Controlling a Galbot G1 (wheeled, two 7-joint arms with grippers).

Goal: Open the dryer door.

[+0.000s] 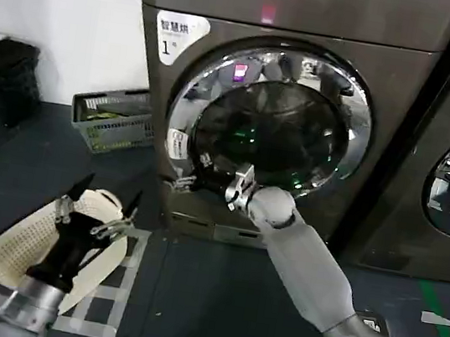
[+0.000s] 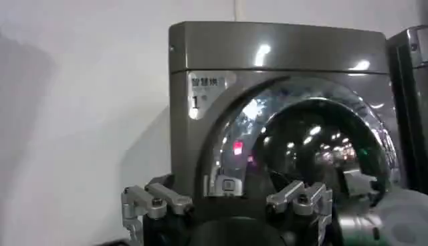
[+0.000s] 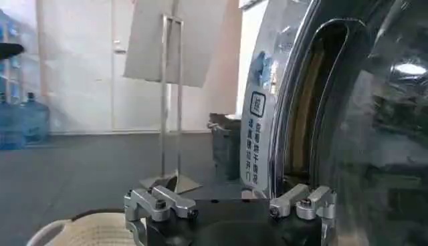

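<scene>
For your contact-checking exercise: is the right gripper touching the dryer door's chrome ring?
Cannot tell. In the head view the right gripper sits at the lower-left edge of the dryer door, overlapping its chrome ring, but no view plainly shows contact or a gap.

So I count two grey machines, each with one chrome-ringed round door, two grippers, two baskets, and one black bag.
</scene>
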